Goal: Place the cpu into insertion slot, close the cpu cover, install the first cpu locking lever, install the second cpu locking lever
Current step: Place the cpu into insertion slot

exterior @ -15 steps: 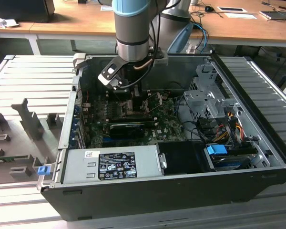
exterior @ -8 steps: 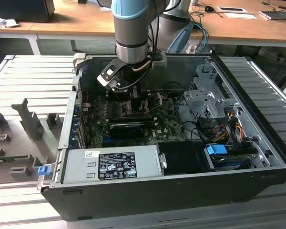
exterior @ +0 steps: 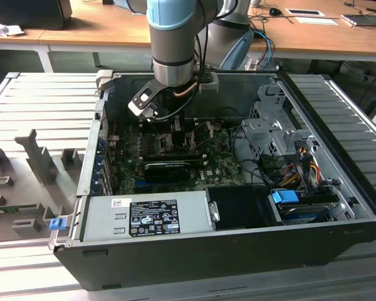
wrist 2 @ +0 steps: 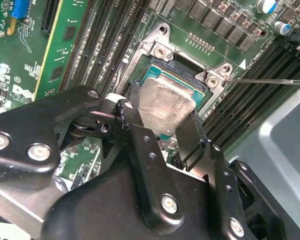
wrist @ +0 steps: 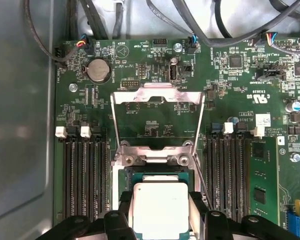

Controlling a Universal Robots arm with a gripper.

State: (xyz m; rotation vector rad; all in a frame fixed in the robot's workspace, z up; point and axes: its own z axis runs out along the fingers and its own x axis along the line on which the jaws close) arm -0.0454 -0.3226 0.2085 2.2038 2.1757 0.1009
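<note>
Over the motherboard's socket (wrist: pixel 160 174), down inside the open computer case (exterior: pixel 194 257), the gripper (wrist 2: pixel 165 114) is closed to chip width on two opposite edges of the cpu (wrist 2: pixel 167 102), which leaves the underside free to meet the recess; I cannot tell whether it rests there. The cpu cover (wrist: pixel 157 95) is swung open away from the socket and a thin locking lever (wrist 2: pixel 270 80) stands out sideways, so the recess is clear from above. Sideways room looks tight: the black fingers (wrist: pixel 124 215) sit close to the socket frame, with memory slots (wrist: pixel 85 175) just beyond.
</note>
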